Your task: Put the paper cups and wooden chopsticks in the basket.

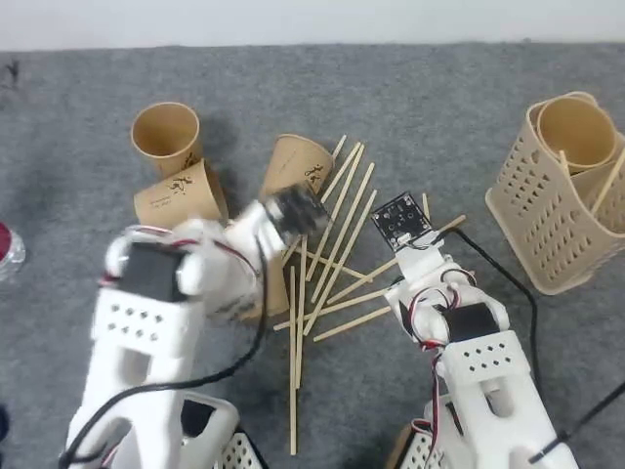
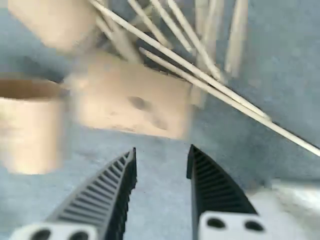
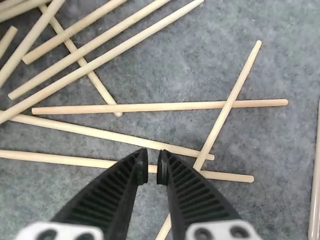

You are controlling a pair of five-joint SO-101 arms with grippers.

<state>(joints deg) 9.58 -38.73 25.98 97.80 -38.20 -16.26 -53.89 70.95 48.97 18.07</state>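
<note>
Three paper cups lie at the back left: one upright (image 1: 166, 137), one on its side (image 1: 181, 195), one tipped (image 1: 296, 164). My left arm's wrist (image 1: 293, 208) hovers beside the tipped cup. My left gripper (image 2: 162, 162) is open, and a cup on its side (image 2: 132, 102) lies just beyond its tips. Wooden chopsticks (image 1: 337, 244) are scattered mid-table. My right gripper (image 3: 152, 166) is shut and holds nothing, its tips just above a chopstick (image 3: 65, 159) in the pile. The tan basket (image 1: 532, 230) at the right holds cups and chopsticks.
A grey felt mat covers the table. A round red-and-clear object (image 1: 8, 249) sits at the left edge. A black cable (image 1: 508, 278) runs from my right arm's wrist (image 1: 400, 220) toward the basket. Open mat lies between the chopsticks and the basket.
</note>
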